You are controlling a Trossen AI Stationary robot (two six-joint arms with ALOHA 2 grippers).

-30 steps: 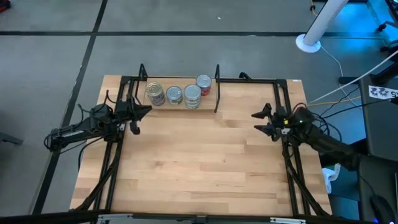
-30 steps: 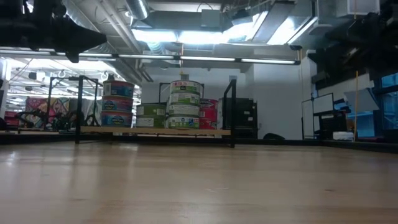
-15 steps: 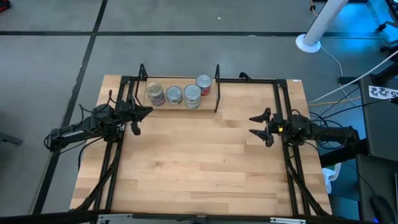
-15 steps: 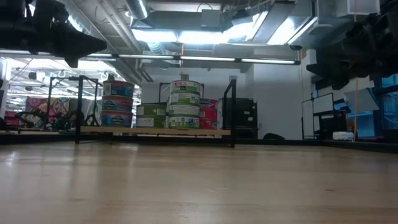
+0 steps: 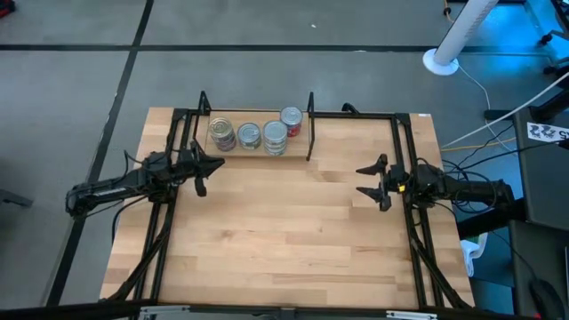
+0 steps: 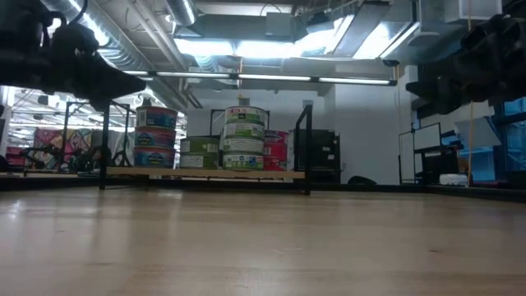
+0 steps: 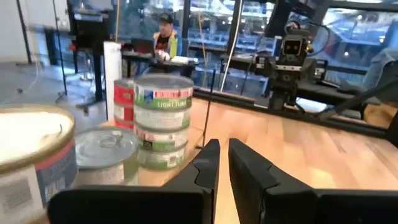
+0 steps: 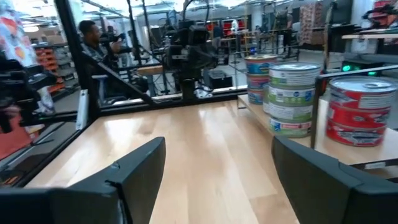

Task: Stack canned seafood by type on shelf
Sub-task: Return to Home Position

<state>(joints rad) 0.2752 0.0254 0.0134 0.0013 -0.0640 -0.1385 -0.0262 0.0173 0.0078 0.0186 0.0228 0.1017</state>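
**Left gripper**: clenched, empty, hanging above the table. The cans are close off its flank.

**Right gripper**: released wide, empty. The cans are well apart from it, ahead and across the table.

**Cans:** every can in view stands stacked on the shelf. None lies on the table.

**Judgement:** only the move to rest is left.
- Draw each arm back along its own side, away from the stacks.
- Do not swing the left gripper toward the shelf. The nearest stack and the black upright leave it little margin.
- Open table lies between the two grippers.
- The taller stacks would likely topple at a light knock.
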